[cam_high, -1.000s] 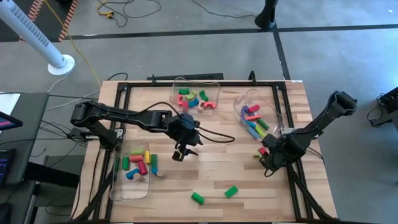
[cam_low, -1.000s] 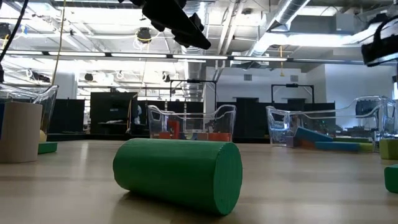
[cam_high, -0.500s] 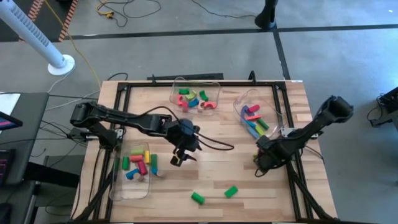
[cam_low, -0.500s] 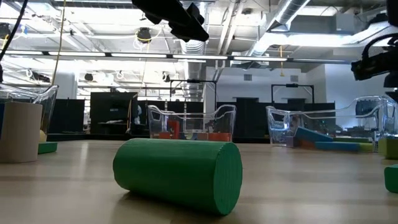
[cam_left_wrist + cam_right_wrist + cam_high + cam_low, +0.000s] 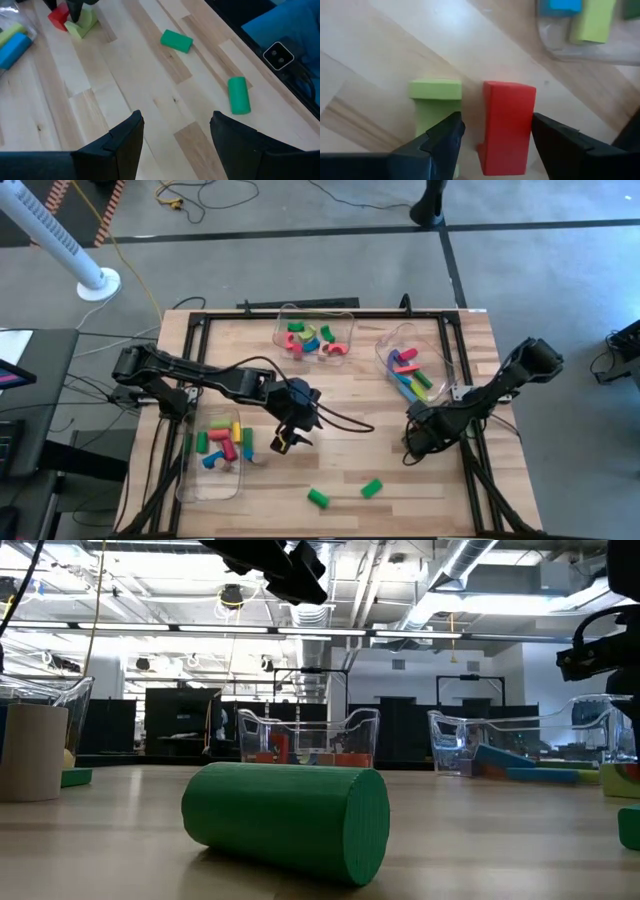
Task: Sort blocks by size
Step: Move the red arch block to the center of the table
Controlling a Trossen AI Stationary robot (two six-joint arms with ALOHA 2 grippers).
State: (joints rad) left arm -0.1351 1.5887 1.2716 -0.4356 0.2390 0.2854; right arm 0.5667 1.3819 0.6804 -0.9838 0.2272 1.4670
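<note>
A red block and a light-green block lie side by side on the wood table, right of centre. My right gripper hangs open just above them, pointing down. The red block shows between its fingers, the light-green one partly behind one finger. My left gripper hovers open above the table's middle, holding nothing. A green cylinder and a green block rest on their sides near the front edge. Other blocks lie in three clear bins.
Clear bins with blocks stand at the far middle, the far right and the near left. A black frame runs along the table's edges. Bare wood lies between the two grippers.
My right gripper has sunk toward the red and light-green blocks and shifted a little toward the table's left. My left gripper has drifted toward the near edge. Both stay open, and the light-green block has moved slightly left.
</note>
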